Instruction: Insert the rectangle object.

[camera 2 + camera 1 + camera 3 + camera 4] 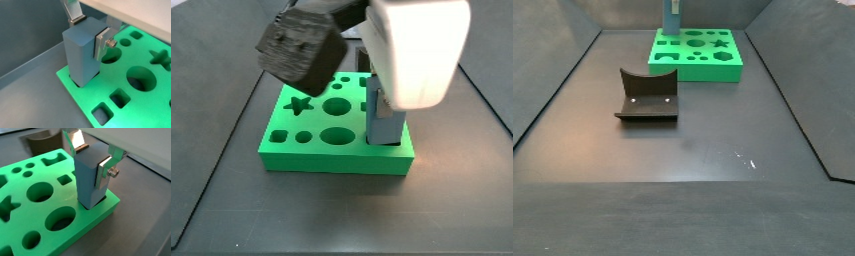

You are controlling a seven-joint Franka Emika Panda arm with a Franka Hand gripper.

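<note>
The rectangle object (90,178) stands upright with its lower end sunk into a rectangular slot at a corner of the green board (40,213), close to the board's edge in both wrist views. In a wrist view its blue-grey body (80,55) rises well above the board's top face. The tool (93,150) is closed on the block near its upper end: one silver finger (107,165) lies flat against the block's side, and the opposite finger (75,139) shows behind the far face, so the block sits between the plates. In a side view the block (385,118) stands at the board's (331,150) right side, largely hidden by the arm's white housing (418,50). Round, star and square holes in the board are unfilled. The dark brown block with a curved notch (647,97) lies on the dark worktop (687,170), well apart from the board (700,55), nearer the camera in the other side view.
</note>
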